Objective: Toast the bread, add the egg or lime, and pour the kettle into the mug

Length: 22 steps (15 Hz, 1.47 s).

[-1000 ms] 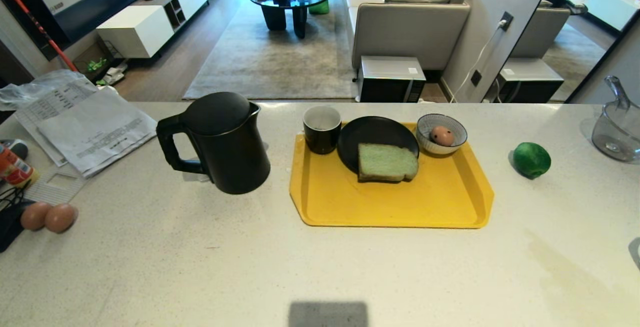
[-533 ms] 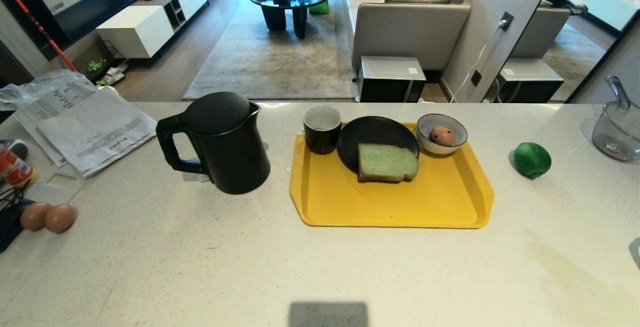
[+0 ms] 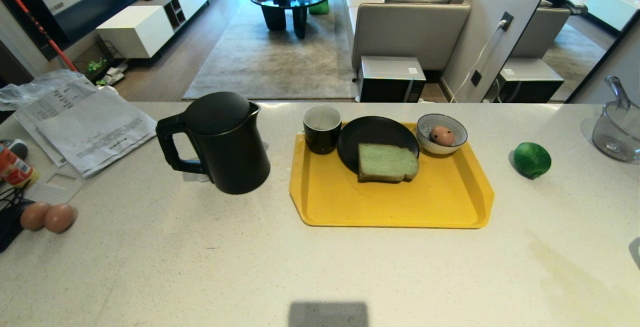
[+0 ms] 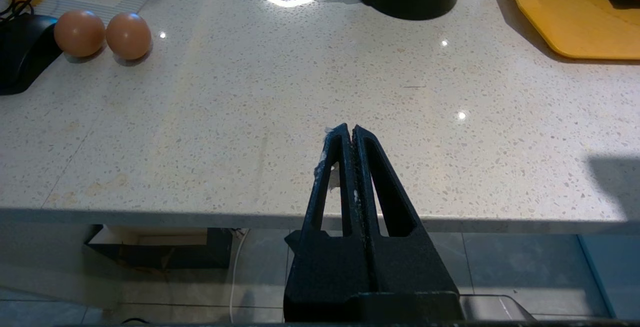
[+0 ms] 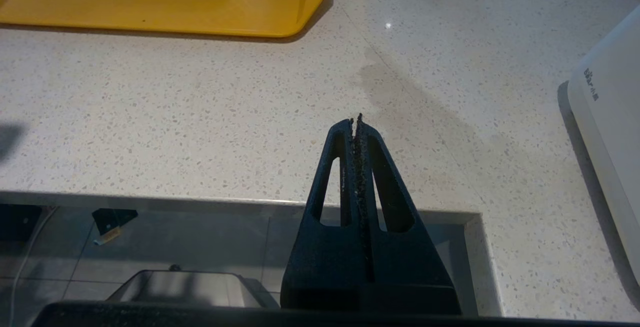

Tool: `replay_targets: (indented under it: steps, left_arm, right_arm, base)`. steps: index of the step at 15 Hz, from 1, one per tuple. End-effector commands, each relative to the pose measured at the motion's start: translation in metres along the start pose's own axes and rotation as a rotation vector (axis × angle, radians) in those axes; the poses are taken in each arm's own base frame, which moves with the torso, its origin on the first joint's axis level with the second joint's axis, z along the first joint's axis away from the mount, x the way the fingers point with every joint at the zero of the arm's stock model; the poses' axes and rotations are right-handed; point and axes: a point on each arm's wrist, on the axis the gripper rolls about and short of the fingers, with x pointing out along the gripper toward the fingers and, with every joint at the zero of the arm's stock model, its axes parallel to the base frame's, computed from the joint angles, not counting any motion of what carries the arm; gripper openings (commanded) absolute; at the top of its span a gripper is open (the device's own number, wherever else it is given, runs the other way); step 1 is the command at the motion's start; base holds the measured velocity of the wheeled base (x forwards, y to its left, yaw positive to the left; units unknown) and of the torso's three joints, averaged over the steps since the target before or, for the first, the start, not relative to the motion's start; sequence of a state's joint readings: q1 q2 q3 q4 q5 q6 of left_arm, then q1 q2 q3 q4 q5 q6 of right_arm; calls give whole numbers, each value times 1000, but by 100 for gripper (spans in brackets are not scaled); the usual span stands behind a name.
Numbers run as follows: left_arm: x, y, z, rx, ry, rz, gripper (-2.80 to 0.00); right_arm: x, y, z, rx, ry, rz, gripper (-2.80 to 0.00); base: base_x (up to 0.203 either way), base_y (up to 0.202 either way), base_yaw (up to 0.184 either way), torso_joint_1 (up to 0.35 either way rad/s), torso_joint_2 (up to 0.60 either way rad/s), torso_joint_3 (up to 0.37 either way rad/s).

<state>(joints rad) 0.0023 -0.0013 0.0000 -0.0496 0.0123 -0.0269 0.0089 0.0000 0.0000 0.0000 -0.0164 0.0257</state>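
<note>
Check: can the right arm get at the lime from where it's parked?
Probably yes. The right gripper, fingers shut, sits at the counter's near edge; bare countertop runs from it to the lime, which lies alone right of the yellow tray. Whether it is within reach is unclear.
</note>
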Motion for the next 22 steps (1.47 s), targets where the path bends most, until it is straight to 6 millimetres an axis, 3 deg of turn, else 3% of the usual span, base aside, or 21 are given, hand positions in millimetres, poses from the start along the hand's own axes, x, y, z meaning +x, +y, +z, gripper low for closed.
replay_targets:
  steps: [1, 22]
  left_arm:
    - [1, 0, -5, 0, 14, 1, -280]
    - [1, 0, -5, 0, 15, 1, -280]
  right_arm:
    - [0, 0, 0, 0, 0, 0, -280]
    - [0, 0, 0, 0, 0, 0, -280]
  base:
    - [0, 0, 0, 0, 0, 0]
    - [0, 0, 0, 0, 0, 0]
